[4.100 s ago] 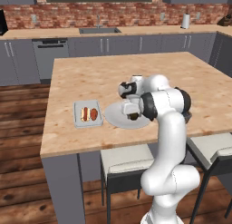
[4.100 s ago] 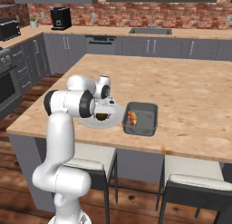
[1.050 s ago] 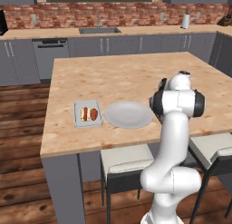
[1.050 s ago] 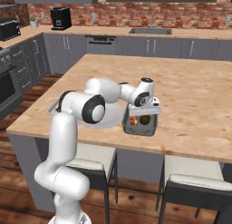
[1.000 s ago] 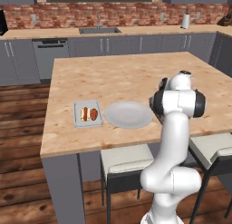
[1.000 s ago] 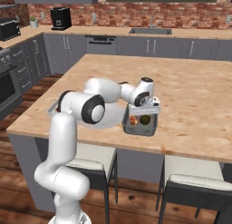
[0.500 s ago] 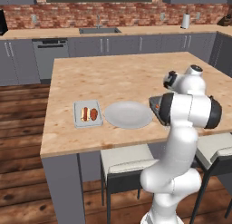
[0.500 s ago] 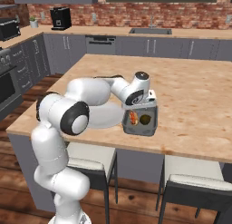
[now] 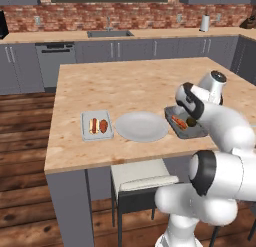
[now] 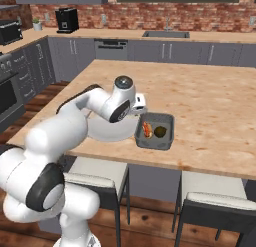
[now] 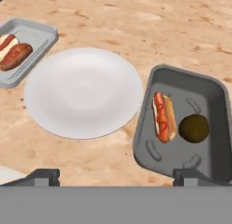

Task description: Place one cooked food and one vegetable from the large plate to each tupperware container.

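Large plate lay bare near the counter's front edge, both trays each held two foods, so the task looked finished; the gripper was spread apart, empty.

The arm is glossy white, built of fat rounded segments like stacked capsules. Dark grey to black rings mark its joints, one at about 5 o'clock in the left base view, another at 7 o'clock in the right base view. A round grey cap tops the wrist.
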